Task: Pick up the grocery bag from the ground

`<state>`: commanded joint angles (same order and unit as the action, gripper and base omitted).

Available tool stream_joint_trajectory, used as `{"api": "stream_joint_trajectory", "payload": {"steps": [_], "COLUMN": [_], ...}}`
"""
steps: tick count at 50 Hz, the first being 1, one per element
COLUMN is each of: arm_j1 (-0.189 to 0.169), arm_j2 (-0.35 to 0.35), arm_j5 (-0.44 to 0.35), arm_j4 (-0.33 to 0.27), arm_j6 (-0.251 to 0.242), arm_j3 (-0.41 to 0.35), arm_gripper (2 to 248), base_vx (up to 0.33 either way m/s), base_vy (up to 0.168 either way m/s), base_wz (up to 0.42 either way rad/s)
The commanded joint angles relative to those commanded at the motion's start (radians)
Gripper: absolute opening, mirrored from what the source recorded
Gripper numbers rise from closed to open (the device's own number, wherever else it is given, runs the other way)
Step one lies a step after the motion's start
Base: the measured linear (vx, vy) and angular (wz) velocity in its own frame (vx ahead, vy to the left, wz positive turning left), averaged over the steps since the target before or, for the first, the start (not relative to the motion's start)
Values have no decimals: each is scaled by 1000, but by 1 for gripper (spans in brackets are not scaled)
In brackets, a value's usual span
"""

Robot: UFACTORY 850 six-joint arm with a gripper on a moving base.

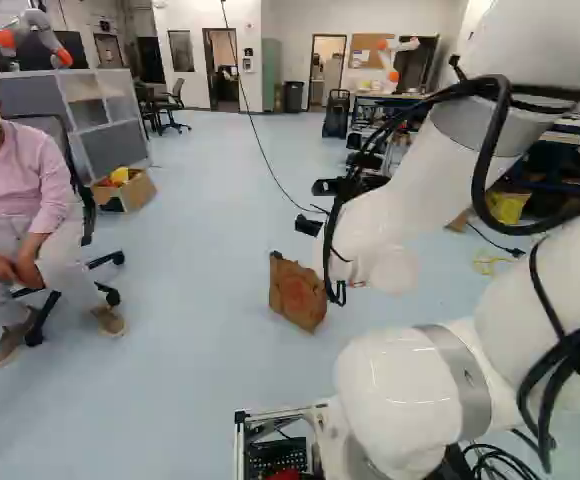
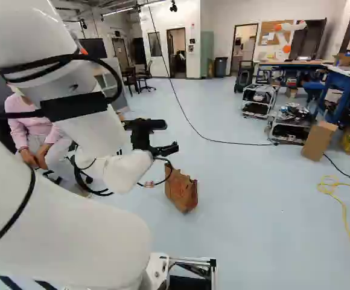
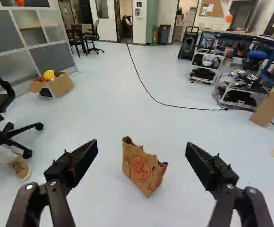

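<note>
gripper (image 2: 174,148) fingers spread wide, nothing grasped, brown paper grocery bag (image 3: 142,168) on floor (image 3: 104,113) ahead between the fingertips' lines, seemingly upright, though its base is hard to judge.

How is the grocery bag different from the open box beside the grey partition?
The grocery bag is crumpled with a ragged top, while the open box has straighter sides. The bag looks taller than wide; the box, wider than tall. The bag has a red print; the box holds something yellow. Both are brown, on the floor.
</note>
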<state>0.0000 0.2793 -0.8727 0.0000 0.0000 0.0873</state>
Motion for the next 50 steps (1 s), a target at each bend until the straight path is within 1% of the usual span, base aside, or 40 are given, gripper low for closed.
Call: {"api": "stream_joint_trajectory", "payload": {"steps": [50], "arm_j1": [0], "arm_j2": [0], "arm_j5": [0], "arm_j4": [0], "arm_j6": [0], "arm_j3": [0], "arm_gripper": [247], "base_vx": [0], "base_vy": [0], "base_wz": [0]}}
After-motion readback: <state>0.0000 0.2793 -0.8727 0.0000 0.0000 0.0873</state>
